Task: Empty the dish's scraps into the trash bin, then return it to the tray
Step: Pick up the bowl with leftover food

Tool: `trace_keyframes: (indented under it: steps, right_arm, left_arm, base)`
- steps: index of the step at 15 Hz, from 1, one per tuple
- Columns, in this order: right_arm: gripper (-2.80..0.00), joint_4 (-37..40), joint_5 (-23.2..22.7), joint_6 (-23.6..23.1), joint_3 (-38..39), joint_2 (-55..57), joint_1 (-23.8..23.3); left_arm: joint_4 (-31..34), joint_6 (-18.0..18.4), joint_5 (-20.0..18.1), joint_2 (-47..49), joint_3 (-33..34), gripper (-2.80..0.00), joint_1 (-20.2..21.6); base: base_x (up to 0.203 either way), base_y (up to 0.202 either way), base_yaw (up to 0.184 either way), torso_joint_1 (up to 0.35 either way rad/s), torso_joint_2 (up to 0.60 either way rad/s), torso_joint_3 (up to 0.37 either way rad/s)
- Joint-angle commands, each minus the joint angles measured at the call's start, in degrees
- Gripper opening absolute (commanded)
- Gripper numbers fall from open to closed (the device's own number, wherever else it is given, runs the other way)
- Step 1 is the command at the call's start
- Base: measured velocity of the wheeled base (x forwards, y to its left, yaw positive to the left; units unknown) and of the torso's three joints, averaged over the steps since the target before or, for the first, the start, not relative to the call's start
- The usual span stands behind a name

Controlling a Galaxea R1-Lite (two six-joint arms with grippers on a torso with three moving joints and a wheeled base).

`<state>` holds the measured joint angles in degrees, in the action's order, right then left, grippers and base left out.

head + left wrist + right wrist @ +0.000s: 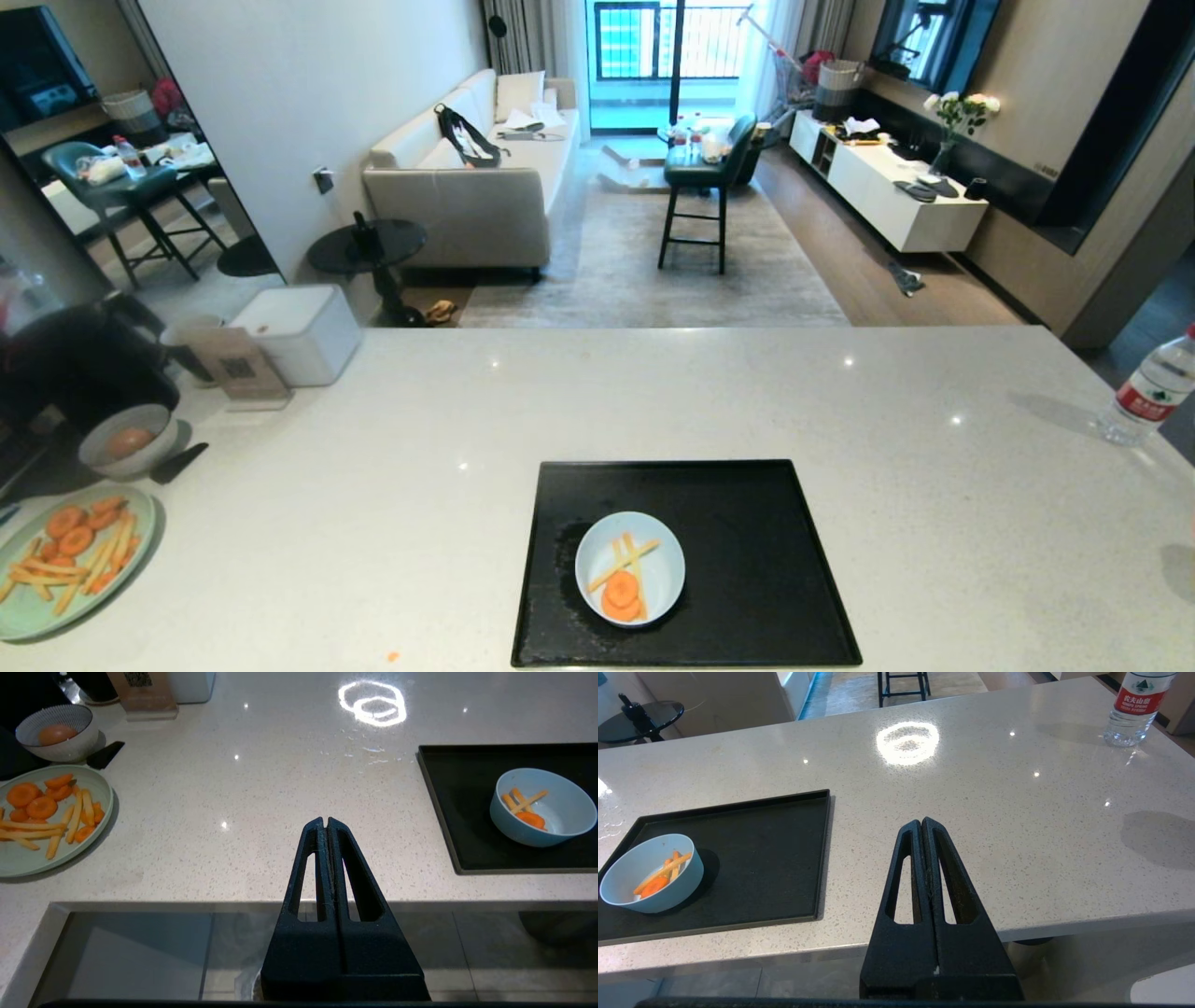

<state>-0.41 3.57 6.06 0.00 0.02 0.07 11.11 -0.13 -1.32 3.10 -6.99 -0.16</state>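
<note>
One pale-blue dish [630, 568] is sitting upright, mouth up, on one black tray [747, 523], in the tray's near half and left of its middle. The tray is lying flat on the white speckled tabletop [653, 401], its long sides running left to right along the near edge. Inside the dish, the scraps [623, 579] are resting: two overlapping orange carrot rounds on the near side and about three thin pale-yellow sticks crossing above them, the longest stick slanting from near-left to far-right.

At the far left, one pale-green plate [56, 611] is carrying a bigger heap of carrot rounds and sticks, and one greyish-white bowl [126, 448] is standing just beyond it. One water bottle [1148, 387] is standing at the right edge.

The left claw [325, 821] is hovering off the tabletop's near edge, left of the tray, pressed together and gripping nothing. The right claw [922, 822] is hanging right of the tray, likewise pressed together and empty.
</note>
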Motion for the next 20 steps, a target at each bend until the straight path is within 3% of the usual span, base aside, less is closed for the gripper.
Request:
trace_keyframes:
  steps: [1, 5, 11, 14, 18, 19, 20]
  right_arm:
    - [-2.80, -0.03, -0.05, 0.02, 0.00, -0.02, 0.01]
    - [-2.80, -0.03, 0.01, 0.09, 0.00, -0.02, 0.01]
    - [-2.80, -0.03, 0.04, 0.03, 0.00, -0.02, 0.01]
    - [-2.80, -0.03, 0.04, 0.08, -0.01, -0.02, 0.01]
    - [-2.80, -0.03, -0.04, 0.02, 0.00, -0.02, 0.01]
    - [-2.80, -0.03, -0.05, 0.08, 0.00, -0.02, 0.01]
    - [-2.80, -0.03, 0.04, 0.01, 0.00, -0.02, 0.01]
  left_arm:
    - [3.58, 0.03, -0.09, 7.55, -6.15, -2.80, -0.37]
    - [4.60, 2.33, -0.07, 29.46, -18.36, -2.80, -5.13]
    - [5.89, 11.70, 1.00, 59.98, -39.23, -2.80, -16.47]
    - [6.03, 12.99, 4.78, 68.98, -40.10, -2.80, -25.45]
    - [3.76, 13.29, 8.29, 81.47, -38.06, -2.80, -32.10]
    - [1.05, 12.88, 8.58, 84.67, -37.64, 0.00, -33.97]
    - [-3.31, 12.19, 8.71, 88.01, -37.08, 0.00, -35.61]
  base:
    - [0.000, 0.000, 0.000, 0.000, 0.00, 0.000]
    - [0.000, 0.000, 0.000, 0.000, 0.00, 0.000]
    - [0.000, 0.000, 0.000, 0.000, 0.00, 0.000]
    - [0.000, 0.000, 0.000, 0.000, 0.00, 0.000]
    - [0.000, 0.000, 0.000, 0.000, 0.00, 0.000]
    - [0.000, 0.000, 0.000, 0.000, 0.00, 0.000]
    - [0.000, 0.000, 0.000, 0.000, 0.00, 0.000]
